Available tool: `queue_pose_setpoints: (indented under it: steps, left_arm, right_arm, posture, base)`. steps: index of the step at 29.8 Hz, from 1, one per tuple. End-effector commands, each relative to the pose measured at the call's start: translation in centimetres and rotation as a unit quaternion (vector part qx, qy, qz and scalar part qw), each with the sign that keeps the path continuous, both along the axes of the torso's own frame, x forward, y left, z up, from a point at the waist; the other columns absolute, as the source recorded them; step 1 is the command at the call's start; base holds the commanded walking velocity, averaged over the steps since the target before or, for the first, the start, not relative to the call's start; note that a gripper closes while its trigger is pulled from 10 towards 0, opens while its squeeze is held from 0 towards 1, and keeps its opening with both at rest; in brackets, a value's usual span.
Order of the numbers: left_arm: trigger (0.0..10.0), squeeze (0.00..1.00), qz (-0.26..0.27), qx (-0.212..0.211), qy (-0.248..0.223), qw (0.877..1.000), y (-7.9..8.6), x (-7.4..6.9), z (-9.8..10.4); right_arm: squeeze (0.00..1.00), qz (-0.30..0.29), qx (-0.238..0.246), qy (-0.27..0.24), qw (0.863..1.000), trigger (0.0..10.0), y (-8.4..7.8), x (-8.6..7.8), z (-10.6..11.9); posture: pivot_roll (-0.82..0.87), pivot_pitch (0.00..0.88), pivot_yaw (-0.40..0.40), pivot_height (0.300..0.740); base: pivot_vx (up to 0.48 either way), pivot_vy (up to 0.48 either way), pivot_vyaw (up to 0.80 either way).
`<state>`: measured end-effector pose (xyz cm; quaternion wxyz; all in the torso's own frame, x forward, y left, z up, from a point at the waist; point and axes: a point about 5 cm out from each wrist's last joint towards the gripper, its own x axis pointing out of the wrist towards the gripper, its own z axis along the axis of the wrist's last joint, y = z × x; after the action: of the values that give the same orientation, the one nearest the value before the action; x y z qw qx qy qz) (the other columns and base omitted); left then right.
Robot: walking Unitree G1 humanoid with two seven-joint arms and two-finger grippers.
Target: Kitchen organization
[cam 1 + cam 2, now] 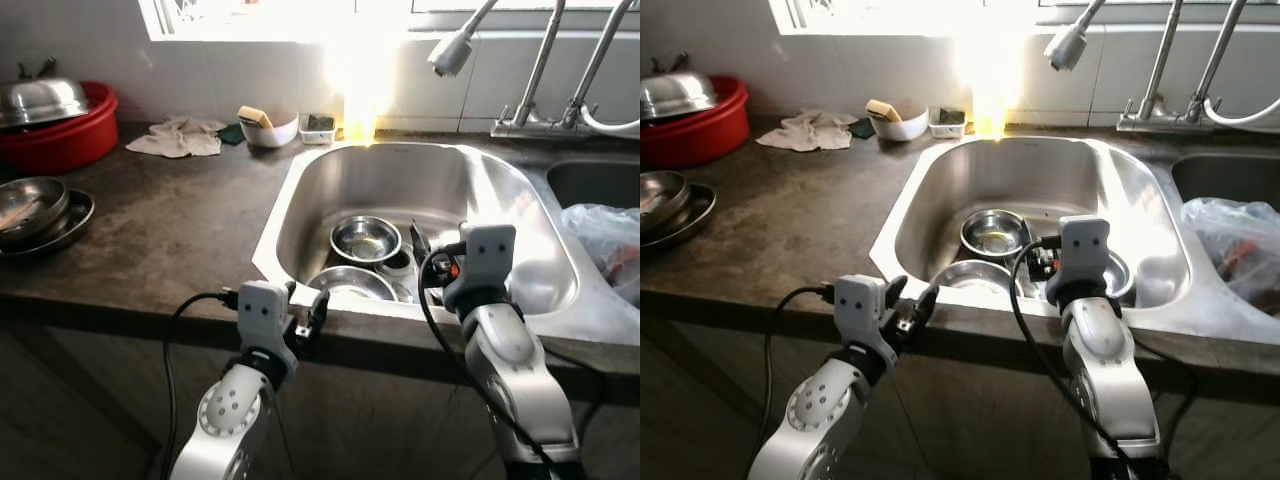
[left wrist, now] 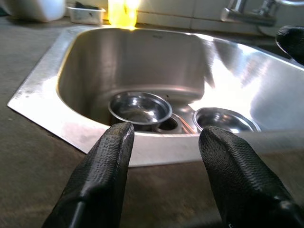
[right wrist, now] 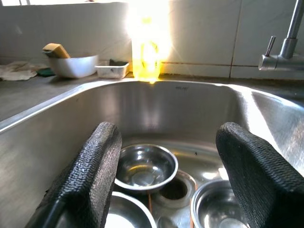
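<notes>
On bench [image 1: 170, 215] far left: red basin [image 1: 70, 135], stacked steel plates [image 1: 35, 212]. Left gripper [image 2: 166, 156] wide, empty, at sink [image 1: 300, 190] front rim. Steel bowls [image 1: 366, 240] lie inside sink. Right gripper [image 3: 166, 166] wide, empty, above bowls.

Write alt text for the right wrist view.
Two open black fingers of the right gripper frame a steel sink holding three steel bowls. Behind it, a yellow bottle glows in glare beside a white bowl.
</notes>
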<state>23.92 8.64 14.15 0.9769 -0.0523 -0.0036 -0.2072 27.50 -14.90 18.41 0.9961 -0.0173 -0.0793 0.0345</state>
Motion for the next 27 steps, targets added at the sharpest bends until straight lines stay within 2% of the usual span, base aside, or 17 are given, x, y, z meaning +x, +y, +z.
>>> queue_pose_setpoints:
  steps: [1, 6, 8, 18, 27]
  left_arm:
    - [10.0, 0.00, -0.018, 0.002, -0.009, 1.000, -0.2, -0.5, 0.3]
    - [10.0, 0.00, -0.020, 0.001, -0.013, 1.000, -0.2, -0.5, 0.3]
    - [10.0, 0.00, -0.013, -0.003, -0.015, 1.000, -0.2, -0.3, 0.5]
    - [10.0, 0.00, -0.002, 0.000, -0.017, 1.000, 0.1, -0.2, 0.3]
    - [10.0, 0.00, 0.003, 0.003, -0.018, 1.000, 0.3, 0.1, 0.2]
  right_arm:
    - [0.00, 0.006, -0.007, -0.004, 1.000, 10.0, 0.4, -0.8, 0.3]
    - [0.00, 0.004, -0.013, 0.003, 1.000, 10.0, 0.5, -1.5, 0.4]
    - [0.00, 0.001, -0.015, -0.005, 1.000, 10.0, 0.6, -1.3, 0.7]
    - [0.00, -0.005, -0.009, -0.007, 1.000, 10.0, 0.8, -0.6, 1.1]
    - [0.00, -0.008, 0.005, -0.002, 1.000, 10.0, 0.9, -0.4, 1.1]
  posture:
    - [0.07, 0.011, 0.034, 0.740]
    - [0.07, 0.005, 0.033, 0.740]
    - [0.07, 0.000, 0.029, 0.740]
    - [0.08, 0.000, 0.020, 0.740]
    - [0.08, 0.000, 0.027, 0.740]
  base:
    - [0.000, 0.000, 0.00]
    - [0.000, 0.000, 0.00]
    - [0.000, 0.000, 0.80]
    - [0.000, 0.456, 0.80]
    - [0.000, 0.000, 0.80]
